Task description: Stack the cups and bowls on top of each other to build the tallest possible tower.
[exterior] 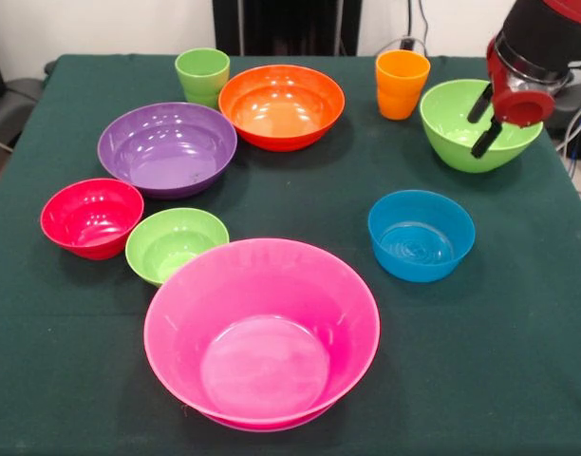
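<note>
While nothing had been nested yet, every bowl sat separately on the green tablecloth [518, 380]. Nearest the camera was the huge pink bowl [262, 332], upright and empty, roughly centred. Just behind its left rim sat the small lime green bowl [176, 245], touching or almost touching the small red bowl [91, 218] further left. Right of centre, the small blue bowl [421, 235] stood alone, well apart from the others.

Further back on the left was one large purple bowl [167, 149], empty; only one purple bowl showed. Behind it and toward centre sat the large orange bowl [282, 106], close beside the purple rim. The light green cup [202, 76] stood upright at the orange bowl's left, near or touching it; contact couldn't be confirmed. The orange cup [402, 84] stood upright to the right, between the orange bowl and the large lime green bowl [466, 123] at far right.

The gripper [483, 122] hung at the large lime green bowl's right side, two black fingers [480, 103] spread apart, holding nothing. The lower finger overlapped the bowl's rim; whether it touched was unclear. The red and black arm [542, 47] entered from the top right corner.
</note>
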